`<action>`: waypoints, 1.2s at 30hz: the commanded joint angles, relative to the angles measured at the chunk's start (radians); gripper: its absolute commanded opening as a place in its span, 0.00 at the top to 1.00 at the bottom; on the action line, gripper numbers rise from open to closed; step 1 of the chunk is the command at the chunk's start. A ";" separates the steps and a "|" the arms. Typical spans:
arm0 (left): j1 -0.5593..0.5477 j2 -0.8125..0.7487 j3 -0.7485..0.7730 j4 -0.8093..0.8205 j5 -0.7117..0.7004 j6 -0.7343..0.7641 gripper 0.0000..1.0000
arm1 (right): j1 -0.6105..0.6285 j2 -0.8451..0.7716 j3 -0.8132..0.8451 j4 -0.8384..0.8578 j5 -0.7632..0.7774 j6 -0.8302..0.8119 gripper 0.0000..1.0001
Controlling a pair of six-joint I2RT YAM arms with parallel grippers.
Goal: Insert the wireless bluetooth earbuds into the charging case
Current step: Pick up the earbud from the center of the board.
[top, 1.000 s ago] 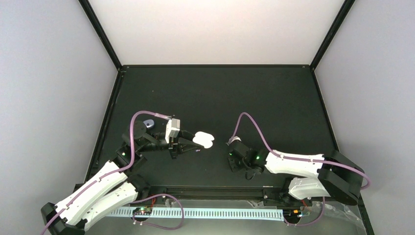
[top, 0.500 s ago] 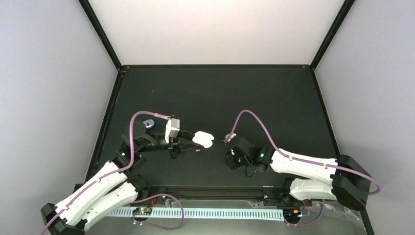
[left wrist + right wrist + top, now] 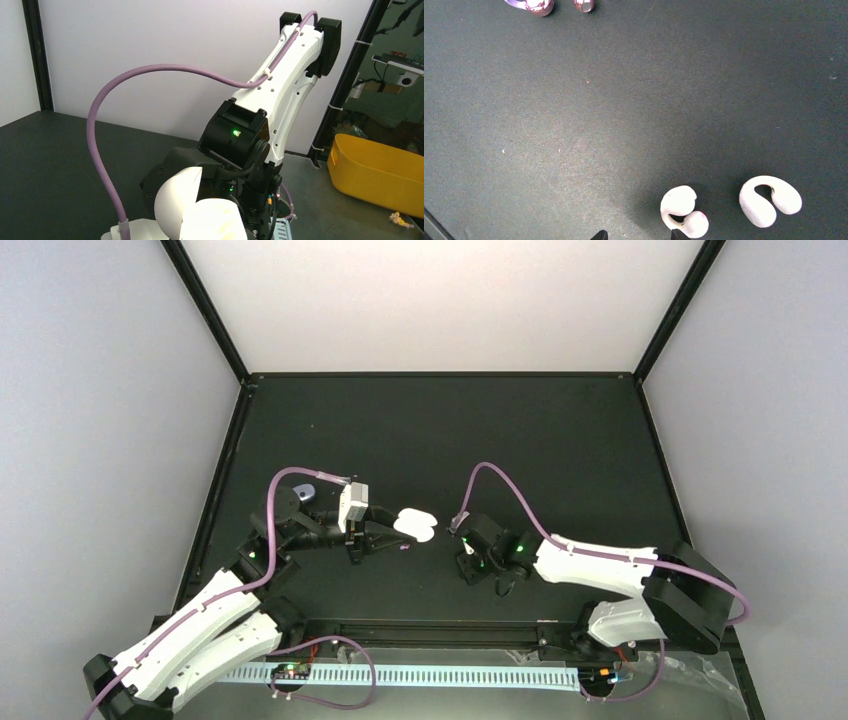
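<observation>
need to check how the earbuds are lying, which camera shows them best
Right wrist view: both white curled earbuds lie side by side, apart, on the dark table, large and sharp. In the top external view I cannot make them out. The left wrist view shows the open charging case but no earbuds.
</observation>
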State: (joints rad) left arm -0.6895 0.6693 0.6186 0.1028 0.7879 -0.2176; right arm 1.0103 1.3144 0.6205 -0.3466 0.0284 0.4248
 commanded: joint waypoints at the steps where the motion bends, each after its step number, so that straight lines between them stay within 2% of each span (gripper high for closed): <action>1: -0.001 0.003 0.020 0.000 -0.009 0.018 0.98 | -0.013 0.014 0.009 0.033 -0.035 -0.038 0.68; 22: -0.002 0.023 0.022 0.006 -0.006 0.018 0.98 | -0.073 0.073 -0.002 0.045 -0.043 -0.063 0.68; 30: -0.001 0.021 0.023 0.005 -0.006 0.021 0.98 | -0.078 0.080 -0.001 0.041 -0.019 -0.056 0.65; 36: -0.001 0.023 0.023 0.002 -0.012 0.023 0.98 | -0.079 0.067 -0.001 0.033 0.012 -0.046 0.72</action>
State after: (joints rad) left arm -0.6895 0.6895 0.6186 0.1013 0.7872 -0.2146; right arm 0.9401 1.3739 0.6224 -0.2855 -0.0032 0.3752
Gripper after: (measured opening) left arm 0.216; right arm 0.307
